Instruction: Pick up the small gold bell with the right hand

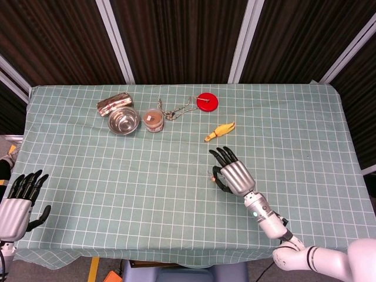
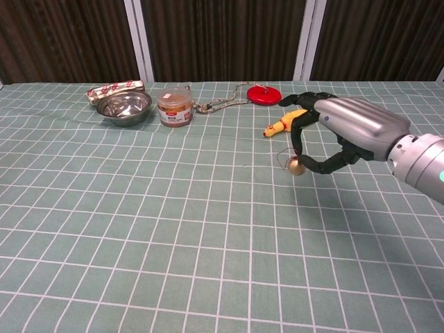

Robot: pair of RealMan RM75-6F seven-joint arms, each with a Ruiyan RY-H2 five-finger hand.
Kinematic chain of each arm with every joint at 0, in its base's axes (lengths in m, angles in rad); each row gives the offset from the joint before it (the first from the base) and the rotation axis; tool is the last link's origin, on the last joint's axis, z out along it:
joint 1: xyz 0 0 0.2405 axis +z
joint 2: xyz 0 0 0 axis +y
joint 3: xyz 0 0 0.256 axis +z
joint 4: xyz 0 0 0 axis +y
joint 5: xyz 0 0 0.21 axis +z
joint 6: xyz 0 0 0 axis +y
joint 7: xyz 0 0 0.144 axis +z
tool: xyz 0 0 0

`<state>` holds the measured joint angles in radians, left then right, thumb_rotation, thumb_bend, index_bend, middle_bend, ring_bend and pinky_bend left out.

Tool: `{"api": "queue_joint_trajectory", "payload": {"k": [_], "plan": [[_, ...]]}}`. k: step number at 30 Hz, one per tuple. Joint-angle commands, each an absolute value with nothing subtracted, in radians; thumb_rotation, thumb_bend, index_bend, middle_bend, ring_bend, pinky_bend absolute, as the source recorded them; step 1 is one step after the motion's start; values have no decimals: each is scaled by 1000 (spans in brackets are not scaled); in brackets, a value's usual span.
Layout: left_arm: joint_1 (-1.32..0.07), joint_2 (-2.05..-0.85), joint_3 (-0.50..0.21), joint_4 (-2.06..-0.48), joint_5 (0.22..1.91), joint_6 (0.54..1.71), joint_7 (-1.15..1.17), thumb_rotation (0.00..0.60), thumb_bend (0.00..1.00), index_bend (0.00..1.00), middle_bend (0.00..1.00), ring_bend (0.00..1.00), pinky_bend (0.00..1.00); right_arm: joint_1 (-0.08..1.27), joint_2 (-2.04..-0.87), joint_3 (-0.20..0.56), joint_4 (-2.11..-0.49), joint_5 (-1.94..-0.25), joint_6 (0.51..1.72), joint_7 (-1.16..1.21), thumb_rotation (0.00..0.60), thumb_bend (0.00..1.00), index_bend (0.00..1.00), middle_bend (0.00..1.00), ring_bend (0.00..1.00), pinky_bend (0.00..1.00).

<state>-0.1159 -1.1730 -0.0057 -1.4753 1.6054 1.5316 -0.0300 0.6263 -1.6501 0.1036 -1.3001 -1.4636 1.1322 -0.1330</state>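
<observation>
The small gold bell (image 2: pixel 297 166) hangs just above the green checked tablecloth, pinched between the thumb and a finger of my right hand (image 2: pixel 340 132). Its thin wire loop sticks out to the left. From the head view the bell (image 1: pixel 212 178) shows only as a small speck at the left edge of the right hand (image 1: pixel 233 173), near the table's middle. My left hand (image 1: pixel 16 202) hovers with fingers spread and holds nothing, off the table's front left corner.
At the back stand a steel bowl (image 1: pixel 123 121), a wrapped packet (image 1: pixel 114 102), a brown jar (image 1: pixel 154 120), a chain (image 1: pixel 176 111) and a red disc (image 1: pixel 207 101). A yellow rubber chicken (image 1: pixel 219 131) lies just behind the right hand.
</observation>
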Motion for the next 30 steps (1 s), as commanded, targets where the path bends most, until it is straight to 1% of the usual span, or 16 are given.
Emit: {"api": "queue_joint_trajectory", "payload": {"k": [1, 5, 18, 23, 26, 30], "plan": [[-117, -1174, -6, -1474, 1605, 1528, -27, 600, 408, 0, 0, 0, 1, 636, -1670, 103, -1282, -1466, 1092, -129, 600, 605, 787, 178, 0, 0], [-119, -1174, -8, -1469, 1594, 1519, -31, 600, 408, 0, 0, 0, 1, 623, -1667, 86, -1270, -1476, 1104, -135, 600, 606, 787, 178, 0, 0], [-120, -1175, -5, -1471, 1599, 1516, -26, 600, 407, 0, 0, 0, 1, 613, -1694, 55, -1209, -1482, 1080, -135, 600, 605, 786, 179, 0, 0], [-122, -1174, -3, -1471, 1601, 1512, -30, 600, 408, 0, 0, 0, 1, 606, -1699, 44, -1197, -1484, 1074, -136, 600, 605, 772, 179, 0, 0], [-120, -1172, -5, -1473, 1601, 1519, -34, 600, 407, 0, 0, 0, 1, 601, -1699, 34, -1195, -1486, 1069, -148, 600, 605, 726, 179, 0, 0], [-119, -1171, -3, -1474, 1606, 1521, -33, 600, 407, 0, 0, 0, 1, 596, -1694, 30, -1203, -1481, 1062, -171, 600, 605, 624, 176, 0, 0]]}}
